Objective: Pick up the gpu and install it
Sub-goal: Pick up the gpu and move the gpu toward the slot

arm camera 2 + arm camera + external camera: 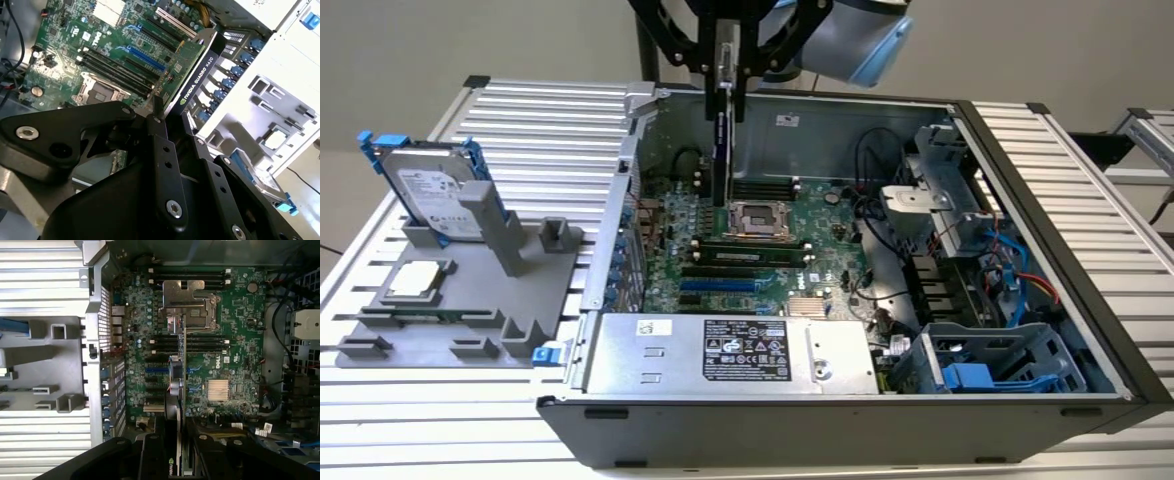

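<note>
The gpu (724, 150) is being carried upright and edge-down inside the open case (854, 420), clear of the motherboard (781, 255) and not yet seated in any slot. It is being clamped by its upper part between the jaws of the gripper (724, 95), one jaw on each face. This is judged to be done so that the lower edge is left free to meet a slot. In the second wrist view its green side and black shroud are being shown running out from between the fingers (161, 145) toward the blue slots (145, 55). In the first wrist view it is being seen edge-on as a thin line crossing the memory slots (200, 345), just beside the socket (185, 305). The case is being presented on its side with the motherboard facing up, which is likely what allows an approach from above. At the exterior view's left, a drive (434, 185) and a chip (420, 280) are being held in a grey rack (520, 290) on the table (534, 120), well apart from the gpu
</note>
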Robot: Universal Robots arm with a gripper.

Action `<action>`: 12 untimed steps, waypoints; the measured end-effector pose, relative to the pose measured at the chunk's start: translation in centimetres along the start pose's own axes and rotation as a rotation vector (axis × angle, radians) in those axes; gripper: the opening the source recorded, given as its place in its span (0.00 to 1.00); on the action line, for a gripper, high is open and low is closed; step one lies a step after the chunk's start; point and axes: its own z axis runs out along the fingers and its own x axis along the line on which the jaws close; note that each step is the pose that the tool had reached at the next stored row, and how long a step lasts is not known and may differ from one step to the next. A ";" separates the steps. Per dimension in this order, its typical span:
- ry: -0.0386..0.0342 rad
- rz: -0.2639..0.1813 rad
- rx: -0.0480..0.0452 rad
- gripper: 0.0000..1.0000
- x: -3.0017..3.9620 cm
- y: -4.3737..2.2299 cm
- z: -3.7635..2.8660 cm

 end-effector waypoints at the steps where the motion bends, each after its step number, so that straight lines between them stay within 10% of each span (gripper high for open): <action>1: 0.0000 0.002 0.0000 0.00 -0.15 0.01 0.00; 12: 0.0039 0.072 0.0006 0.00 -1.19 0.04 0.01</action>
